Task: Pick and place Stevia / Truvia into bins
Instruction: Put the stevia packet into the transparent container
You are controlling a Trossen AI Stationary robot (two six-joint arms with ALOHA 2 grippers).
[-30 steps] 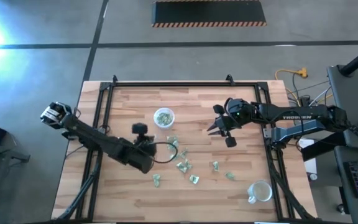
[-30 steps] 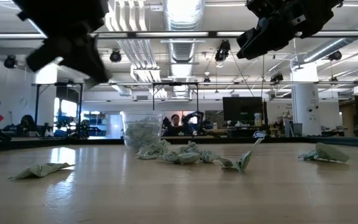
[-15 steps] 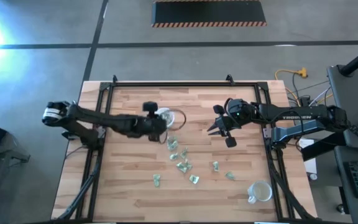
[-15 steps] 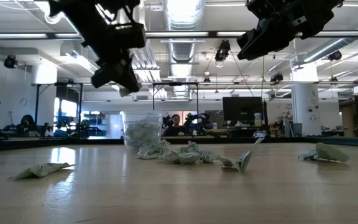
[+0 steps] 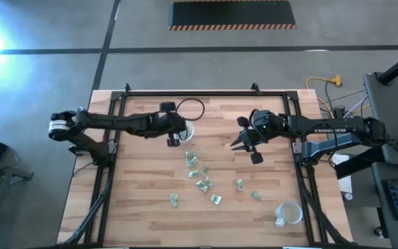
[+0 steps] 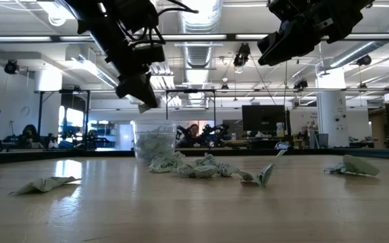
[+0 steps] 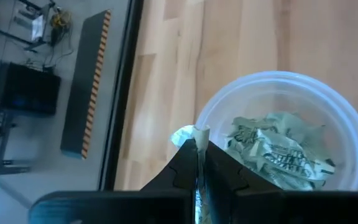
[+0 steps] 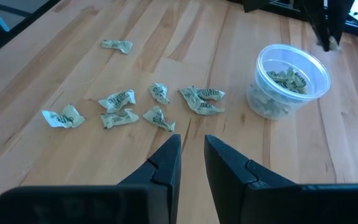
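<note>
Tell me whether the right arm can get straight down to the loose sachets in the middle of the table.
Probably yes: the right gripper hangs open above bare wood beside the loose sachets, and the left gripper is off by the cup.

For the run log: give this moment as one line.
left tool: shut on sachet, above cup | right tool: open, empty, waiting | loose sachets: on table

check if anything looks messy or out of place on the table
Loose sachets lie crumpled and scattered mid-table, outside both cups. The far cup holds several; the near-corner cup looks empty. The left gripper pinches one sachet above the far cup.
</note>
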